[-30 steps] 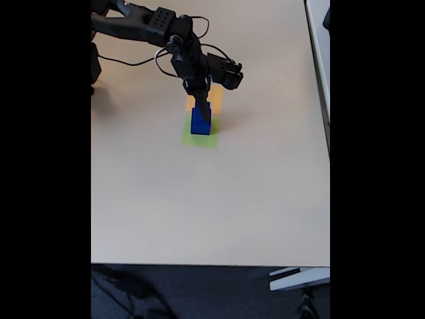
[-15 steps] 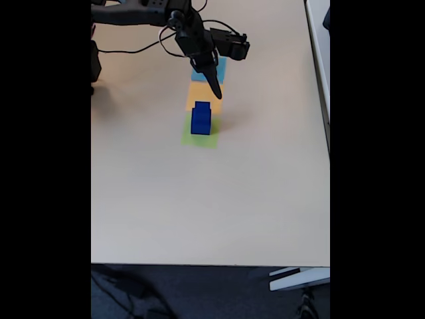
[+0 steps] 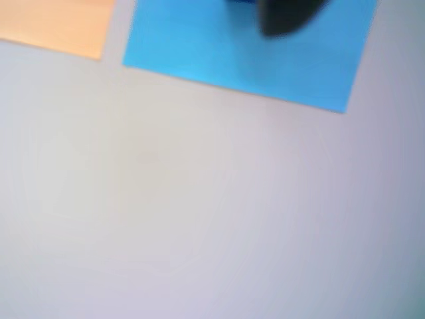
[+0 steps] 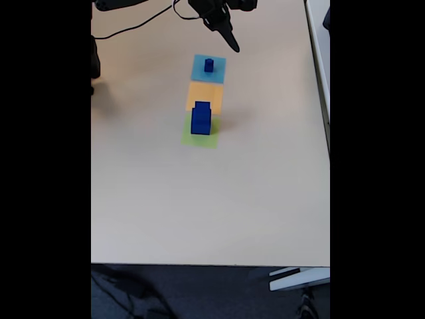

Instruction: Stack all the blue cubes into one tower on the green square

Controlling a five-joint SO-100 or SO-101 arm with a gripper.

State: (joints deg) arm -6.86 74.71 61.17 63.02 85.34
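A: Start at the left of the wrist view. What lies there?

B: A corner of the orange square [image 3: 56, 26], then the light-blue square [image 3: 246, 56] beside it, with a dark blur at its top edge that I can't identify. The rest is bare table [image 3: 199, 219].

A: And the fixed view?

B: The three squares run in a line down the table. On the green square [image 4: 199, 137], nearest the camera, stands the tower [image 4: 200, 118], a smaller blue cube sitting on a larger one. The orange square between is bare. On the light-blue square at the far end sits one small blue cube [image 4: 209, 65].

A: So how far along?

B: I judge it mostly done: one cube is left to carry over and set on top.

A: The gripper?

B: The gripper [image 4: 232, 45] hangs above the table, just beyond and right of the small cube, holding nothing. How the fingers are set, open or closed, I cannot tell for sure. There are no containers.
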